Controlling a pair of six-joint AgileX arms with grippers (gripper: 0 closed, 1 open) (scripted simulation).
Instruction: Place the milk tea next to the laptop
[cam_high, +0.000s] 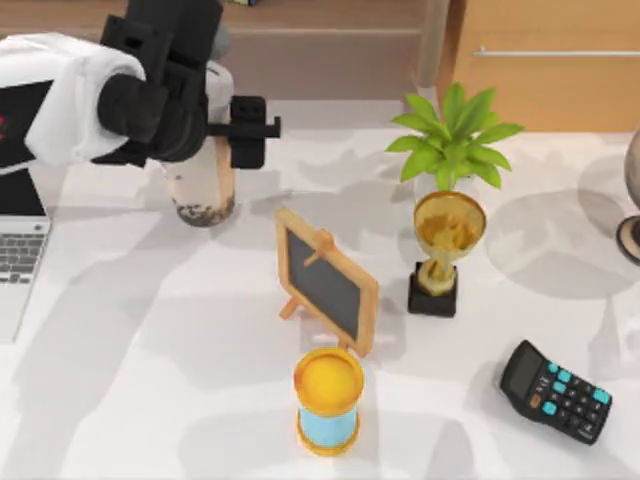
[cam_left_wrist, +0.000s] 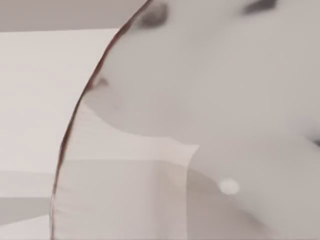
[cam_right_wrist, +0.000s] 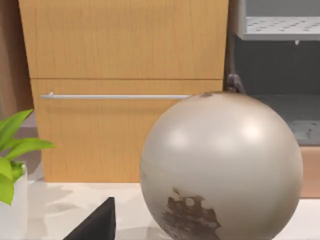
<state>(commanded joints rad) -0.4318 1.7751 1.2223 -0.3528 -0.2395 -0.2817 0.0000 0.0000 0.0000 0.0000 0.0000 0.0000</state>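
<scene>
The milk tea, a clear cup of beige drink with dark pearls at the bottom, stands upright at the back left of the table. My left gripper comes over it from the left and is shut on the cup's upper part, hiding most of the lid. In the left wrist view the cup's wall sits very close to the camera. The laptop lies at the left edge, a short way left of the cup, partly cut off and partly under my arm.
A small chalkboard easel stands mid-table, with a blue-and-yellow hourglass in front of it. A trophy and a potted plant are to the right, a calculator front right, and a globe at the right edge.
</scene>
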